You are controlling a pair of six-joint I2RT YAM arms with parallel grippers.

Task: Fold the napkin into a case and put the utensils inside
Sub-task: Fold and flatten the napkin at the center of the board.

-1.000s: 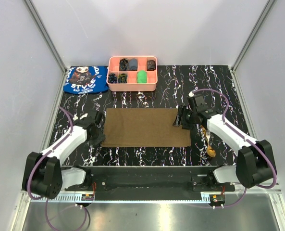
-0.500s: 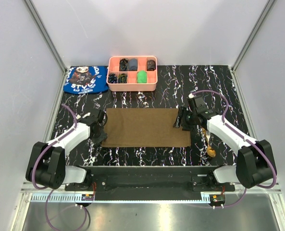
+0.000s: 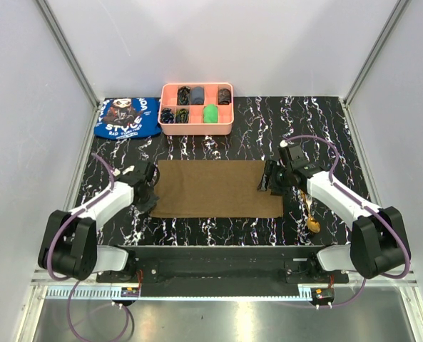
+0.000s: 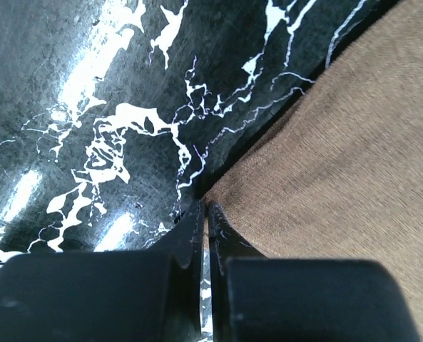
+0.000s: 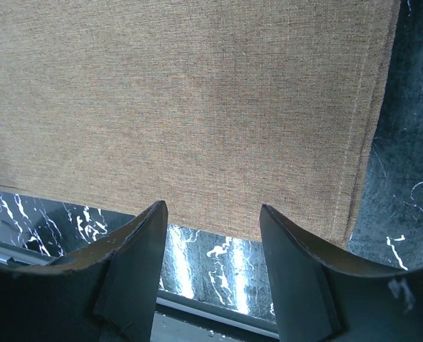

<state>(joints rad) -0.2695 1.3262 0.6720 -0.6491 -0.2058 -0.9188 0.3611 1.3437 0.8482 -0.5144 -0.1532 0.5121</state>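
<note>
Olive-brown napkin [image 3: 218, 189] lies lengthwise left-to-right.

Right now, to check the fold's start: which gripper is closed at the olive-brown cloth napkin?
The left gripper: its jaws are shut at a corner of the olive-brown cloth napkin; the right gripper stands open.

The left arm [image 3: 100, 206] and the right arm [image 3: 339, 196] look alike: white shell links set between chunky black joint housings, each ending in a big black drum-shaped motor at its base. A purple cable [image 3: 318, 139] loops along each arm. The left gripper [image 3: 151, 201] and the right gripper [image 3: 266, 182] are black throughout, and their fingers [image 5: 136, 263] are matte and broad, tapering to curved tips.
</note>
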